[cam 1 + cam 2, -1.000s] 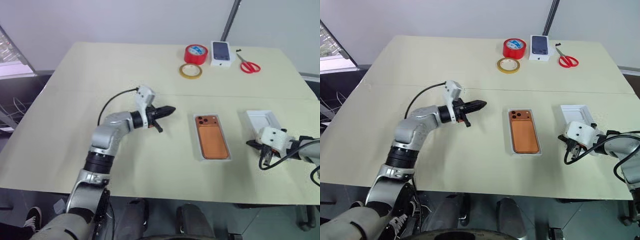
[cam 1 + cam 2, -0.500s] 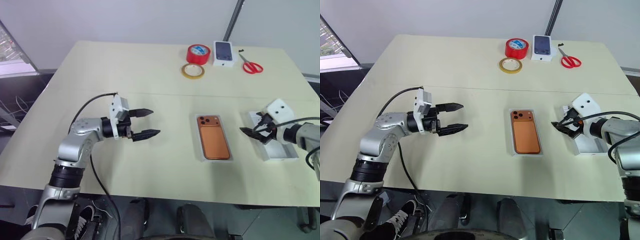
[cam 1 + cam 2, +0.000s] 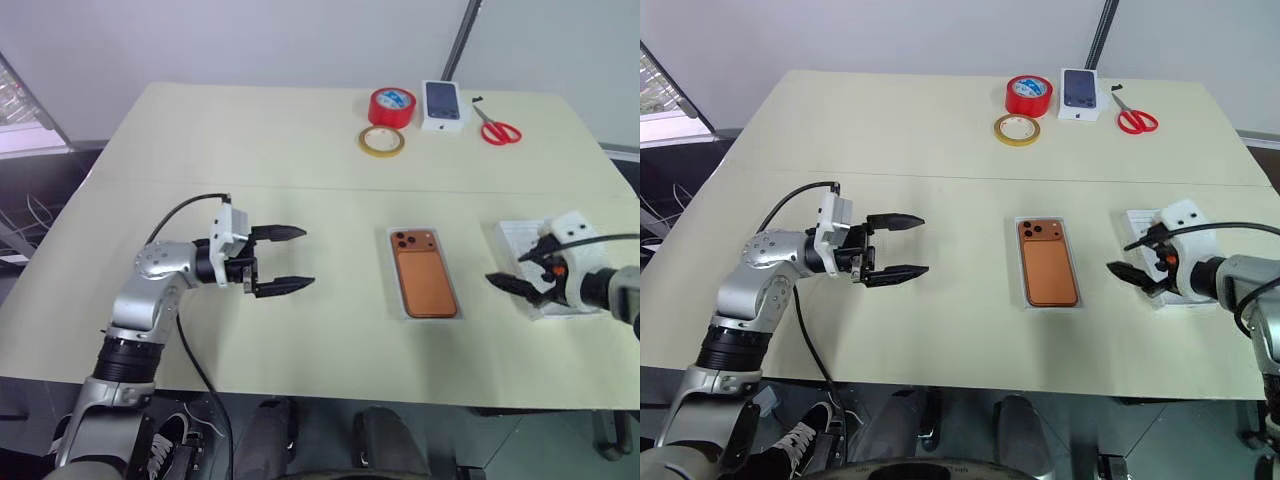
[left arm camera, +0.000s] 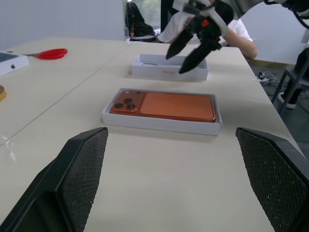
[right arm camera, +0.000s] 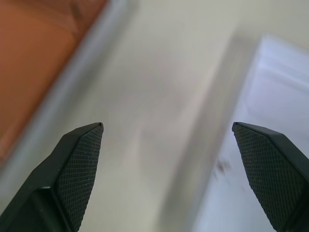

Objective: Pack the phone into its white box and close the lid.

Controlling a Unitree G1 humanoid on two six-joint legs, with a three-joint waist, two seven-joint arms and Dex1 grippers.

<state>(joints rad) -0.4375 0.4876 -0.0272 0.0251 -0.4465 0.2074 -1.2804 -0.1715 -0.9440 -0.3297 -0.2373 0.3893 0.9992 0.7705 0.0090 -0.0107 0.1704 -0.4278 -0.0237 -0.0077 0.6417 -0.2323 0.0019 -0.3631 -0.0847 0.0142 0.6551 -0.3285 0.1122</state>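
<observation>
While both claws hang free of everything, this is how I read my desk:

Phone: the phone lies face down in the white box, camera cluster toward the far edge, mid-desk between my two arms. Packed already, I judge, so the tray needs no more handling.

Lid: the lid sits open side up on the desk, well to the right of the box and not touching it. I take it that it was parked there to stay within my right arm's reach.

Left claw: the left claw is released, fingers spread wide, holding nothing. The forearm lies roughly level and points across the desk toward the box, clear of it. From the left wrist camera I look straight at the box's long side. I'd call this a standby pose, ready to steady the tray.

Right claw: the right claw is also spread wide and empty. It hovers at the lid's near-left corner, tilted downward, fingertips pointing toward the box. The right wrist camera shows the lid's rim beside one finger and the tray's edge past the other. I cannot tell whether a fingertip touches the lid.

Clutter: red tape roll, yellow tape ring, small carton and scissors sit along the far edge, out of the working lane.

Next: picking up the lid and flipping it over the box.
</observation>
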